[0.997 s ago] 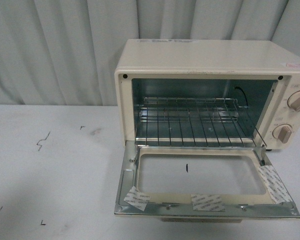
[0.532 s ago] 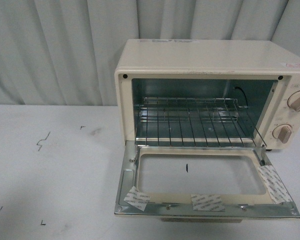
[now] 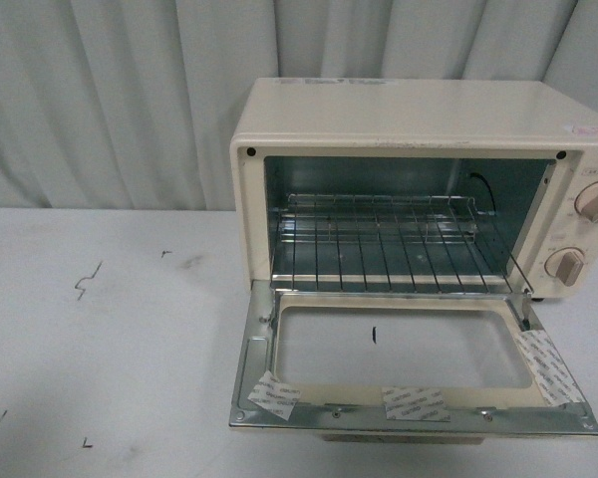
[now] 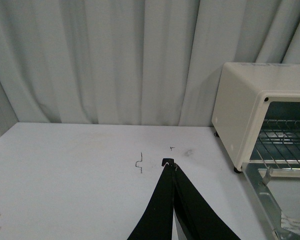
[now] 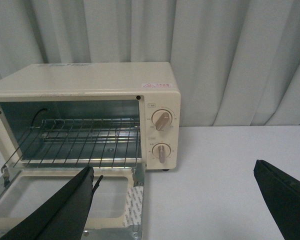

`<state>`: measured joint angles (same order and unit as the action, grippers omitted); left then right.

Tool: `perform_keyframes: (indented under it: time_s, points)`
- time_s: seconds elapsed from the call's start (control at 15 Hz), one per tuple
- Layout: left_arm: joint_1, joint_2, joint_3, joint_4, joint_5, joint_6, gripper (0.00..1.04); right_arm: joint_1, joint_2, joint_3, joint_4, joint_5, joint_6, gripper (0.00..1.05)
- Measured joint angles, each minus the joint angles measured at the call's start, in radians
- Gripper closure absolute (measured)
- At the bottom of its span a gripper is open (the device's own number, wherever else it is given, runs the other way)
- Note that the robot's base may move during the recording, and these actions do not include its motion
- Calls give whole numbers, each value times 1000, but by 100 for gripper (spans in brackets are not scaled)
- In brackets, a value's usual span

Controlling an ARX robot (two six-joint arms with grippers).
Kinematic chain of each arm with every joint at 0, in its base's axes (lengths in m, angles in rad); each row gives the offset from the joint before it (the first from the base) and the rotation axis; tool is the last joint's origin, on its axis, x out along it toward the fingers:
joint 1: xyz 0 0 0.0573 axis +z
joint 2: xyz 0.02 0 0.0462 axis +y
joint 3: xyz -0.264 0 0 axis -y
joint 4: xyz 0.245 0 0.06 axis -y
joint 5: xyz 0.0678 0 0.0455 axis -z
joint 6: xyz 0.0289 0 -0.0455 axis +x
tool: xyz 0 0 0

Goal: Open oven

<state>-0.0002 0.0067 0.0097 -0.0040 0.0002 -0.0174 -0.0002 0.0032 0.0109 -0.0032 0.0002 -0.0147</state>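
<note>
— Cream-white boxy metal toaster oven (image 3: pixel 409 110): where, and in what state?

— Standing on the white table (image 3: pixel 110 339), right up near the pale grey pleated curtain (image 3: pixel 110 100). Glass-windowed drop-down door (image 3: pixel 399 349) swung fully down, lying flat in front of the oven's mouth. Silver wire rack (image 3: pixel 389 244) exposed inside; two round beige knobs (image 3: pixel 595 202) just beside the cavity on the oven's control side.

— Anything on the door?

— Patches of pale tape (image 3: pixel 273 394) stuck along the metal frame, on the edge farthest from the oven.

— And the pincers?

— Left gripper (image 4: pixel 169 165): black fingers pressed together, gripping nothing, hanging over bare table well apart from the oven, off its plain side wall. Right gripper (image 5: pixel 173 172): fingers spread wide, nothing between them, facing the oven's open front from a short way back, touching neither door nor handle.

— Step in hand, then?

— Judging by the door lying flat: opening looks done, with both arms clear of the oven. Probably only the wrap-up left.

— Next move?

— Little called for, likely: keeping both arms off the lowered door to avoid nudging it upward, and perhaps resting them away from the oven.
</note>
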Motion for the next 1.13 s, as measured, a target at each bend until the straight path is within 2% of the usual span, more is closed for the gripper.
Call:
perform_keyframes:
  time_s: [0.13, 0.6, 1.13]
  points:
    - [0, 0, 0, 0, 0, 0, 102, 0, 0, 0, 0, 0, 0, 6]
    - [0, 0, 0, 0, 0, 0, 8, 0, 0, 0, 0, 0, 0, 6]
    - [0, 0, 0, 1, -1, 0, 7, 0, 0, 0, 0, 0, 0, 6]
